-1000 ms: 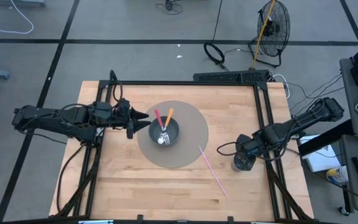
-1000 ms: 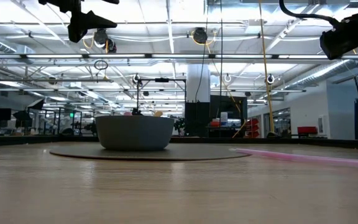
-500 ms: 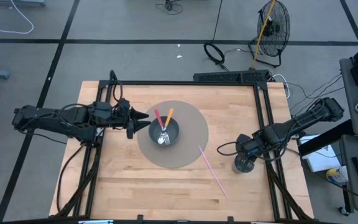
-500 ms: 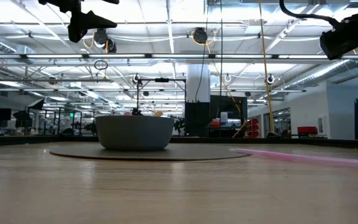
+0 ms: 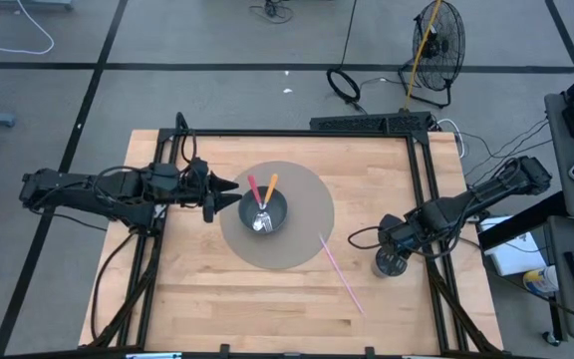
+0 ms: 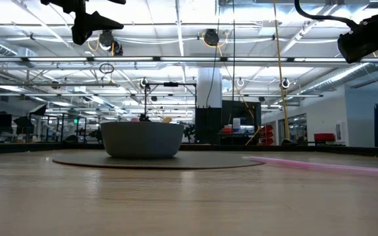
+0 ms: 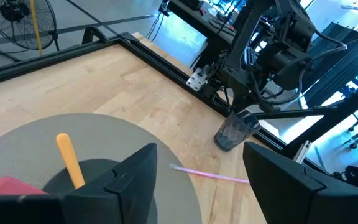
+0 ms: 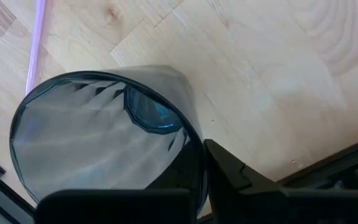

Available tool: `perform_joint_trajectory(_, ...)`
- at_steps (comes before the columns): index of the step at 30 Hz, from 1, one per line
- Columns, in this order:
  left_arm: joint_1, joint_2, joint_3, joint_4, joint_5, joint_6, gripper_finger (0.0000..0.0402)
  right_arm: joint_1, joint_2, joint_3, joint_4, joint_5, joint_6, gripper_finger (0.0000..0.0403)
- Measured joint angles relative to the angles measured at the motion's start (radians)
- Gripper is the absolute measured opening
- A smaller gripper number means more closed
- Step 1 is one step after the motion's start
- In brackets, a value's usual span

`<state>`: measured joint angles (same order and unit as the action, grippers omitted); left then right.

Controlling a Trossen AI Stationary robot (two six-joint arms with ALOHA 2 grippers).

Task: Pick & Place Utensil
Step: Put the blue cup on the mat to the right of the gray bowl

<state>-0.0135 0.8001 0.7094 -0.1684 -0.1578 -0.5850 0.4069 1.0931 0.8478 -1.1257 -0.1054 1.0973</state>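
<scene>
A grey bowl (image 5: 264, 212) stands on a round grey mat (image 5: 302, 249) and holds a red-handled utensil (image 5: 252, 187) and an orange-handled one (image 5: 271, 184). A thin pink straw (image 5: 342, 273) lies on the wood beyond the mat. My left gripper (image 5: 235, 195) hovers open beside the bowl's left side, above table height. A dark see-through cup (image 5: 388, 263) stands near the table's right edge, and my right gripper (image 8: 197, 167) is shut on it from above. My right gripper has the cup's rim (image 8: 188, 140) at the side nearest the arm, with the wall between its two fingers, one inside the cup and one finger (image 8: 232, 174) outside. The fingers point steeply down. The cup's base (image 7: 227, 142) is on the table.
A black metal frame (image 5: 422, 189) runs along the table's far and right edges, close behind the cup. Bare wood lies near the table's front edge (image 5: 267, 309). A fan (image 5: 436, 40) and cables lie on the floor beyond.
The cup has shifted a little under my right gripper: in the low view less of its wall shows at the picture's right edge than a second ago. My left arm has kept still.
</scene>
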Motion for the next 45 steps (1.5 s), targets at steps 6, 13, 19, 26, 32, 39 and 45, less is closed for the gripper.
perform_joint_trajectory(6,0.000,0.000,0.000,0.000,0.000,0.004,0.0243,-0.001,-0.006,0.031,-0.004,0.000,0.001,0.0005)
perform_joint_trajectory(13,0.000,0.000,0.000,-0.013,0.000,0.006,0.0243,-0.041,-0.008,0.111,-0.041,0.001,-0.025,0.0005)
perform_joint_trajectory(19,0.000,0.000,0.000,-0.023,0.000,0.007,0.0243,-0.110,-0.007,0.197,-0.046,0.026,-0.098,0.0005)
perform_joint_trajectory(26,0.000,0.000,0.000,-0.022,0.000,0.016,0.0243,-0.221,-0.004,0.293,-0.050,0.033,-0.214,0.0005)
perform_joint_trajectory(32,0.000,0.000,0.000,-0.022,-0.001,0.023,0.0243,-0.323,0.048,0.379,-0.066,0.033,-0.341,0.0005)
perform_joint_trajectory(39,0.000,0.000,0.000,-0.023,-0.001,0.023,0.0243,-0.425,0.190,0.529,-0.105,0.026,-0.534,0.0004)
perform_joint_trajectory(45,-0.001,0.000,0.000,-0.022,0.000,0.007,0.0243,-0.502,0.323,0.674,-0.104,0.026,-0.672,0.0004)
